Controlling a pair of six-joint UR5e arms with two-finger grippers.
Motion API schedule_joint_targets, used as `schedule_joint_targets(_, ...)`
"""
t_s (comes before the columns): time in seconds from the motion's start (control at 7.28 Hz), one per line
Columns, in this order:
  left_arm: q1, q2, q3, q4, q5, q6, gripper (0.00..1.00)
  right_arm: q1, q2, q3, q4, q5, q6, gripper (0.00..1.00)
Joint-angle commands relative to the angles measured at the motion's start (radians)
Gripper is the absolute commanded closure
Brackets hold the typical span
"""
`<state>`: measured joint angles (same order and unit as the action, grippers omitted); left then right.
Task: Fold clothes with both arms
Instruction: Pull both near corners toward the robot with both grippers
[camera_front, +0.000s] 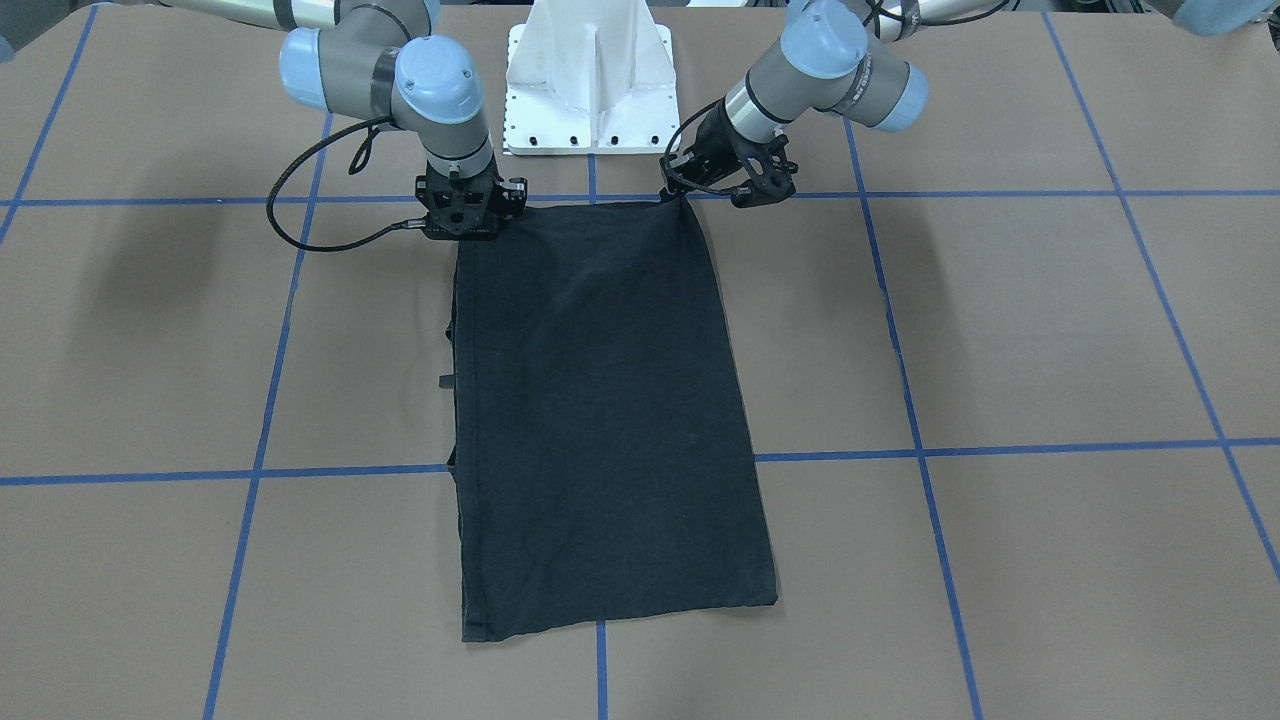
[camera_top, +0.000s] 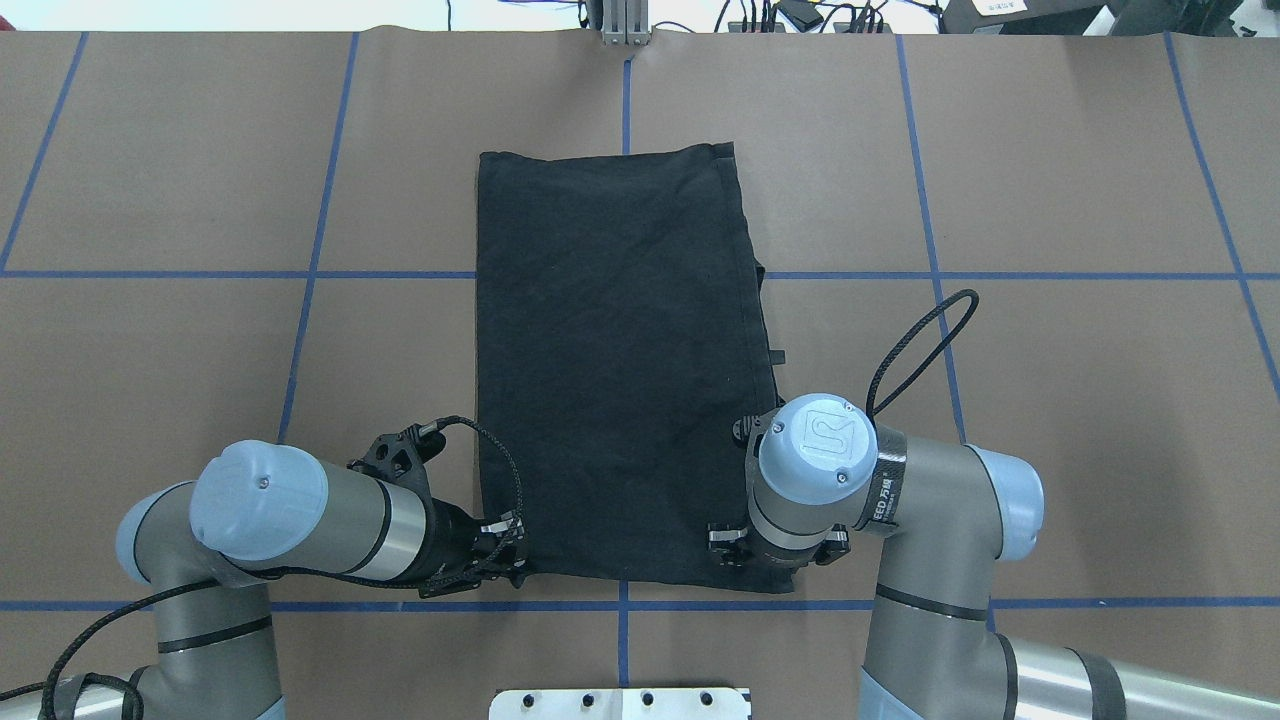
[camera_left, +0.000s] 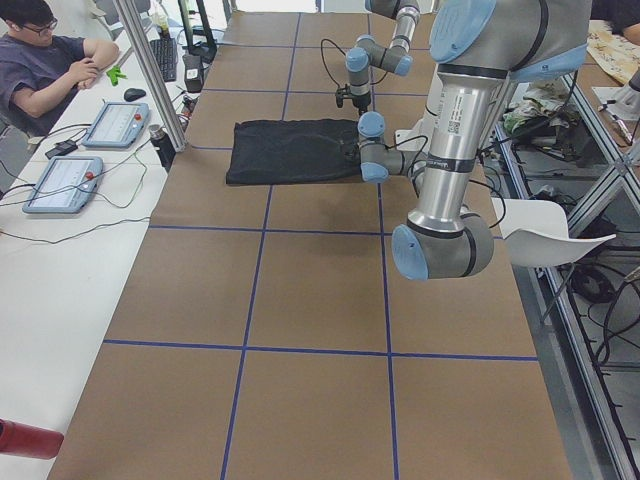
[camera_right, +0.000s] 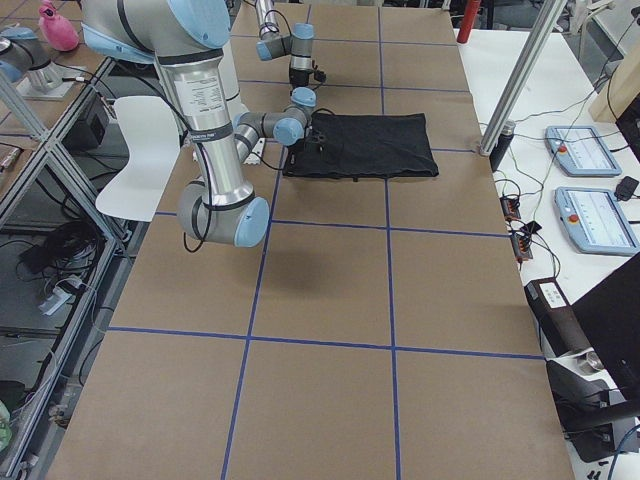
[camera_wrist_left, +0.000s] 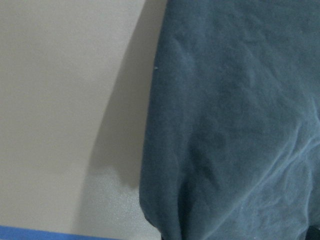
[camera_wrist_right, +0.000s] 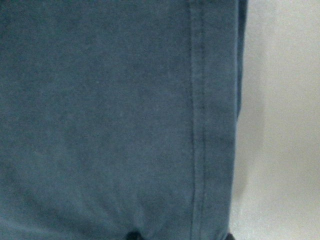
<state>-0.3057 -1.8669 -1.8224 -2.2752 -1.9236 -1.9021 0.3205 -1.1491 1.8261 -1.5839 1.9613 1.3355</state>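
Brown table (camera_front: 1050, 320) with blue tape grid (camera_front: 1000, 449) carries folded black T-shirt (camera_front: 600, 400).

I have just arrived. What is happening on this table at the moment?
A robot is folding a black T-shirt. The shirt lies on the table as a long, narrow rectangle, and no print is visible. The left tool and the right tool are each at one corner of the edge nearest the robot. The left one already grips the cloth; the right one is still closing.

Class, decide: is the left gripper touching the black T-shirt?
Touching. The front-facing view shows the corner of the T-shirt peaked up into the left gripper.
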Motion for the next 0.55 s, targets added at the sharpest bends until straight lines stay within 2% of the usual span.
schedule_joint_targets(0.0,-0.001,0.002,0.002,0.0,0.0,0.0,1.0,-0.006,-0.001,-0.001,-0.001,-0.002,0.001,0.77)
schedule_joint_targets(0.14,-0.001,0.002,0.002,0.0,0.0,0.0,1.0,-0.008,0.0,-0.001,-0.001,-0.004,0.001,0.9)
schedule_joint_targets(0.27,-0.001,0.002,0.002,0.0,0.002,0.0,1.0,-0.009,0.0,-0.001,-0.001,-0.005,0.001,0.98)
schedule_joint_targets(0.41,-0.001,0.002,0.003,0.0,0.002,0.0,1.0,-0.008,0.002,0.001,-0.001,-0.006,0.001,1.0)
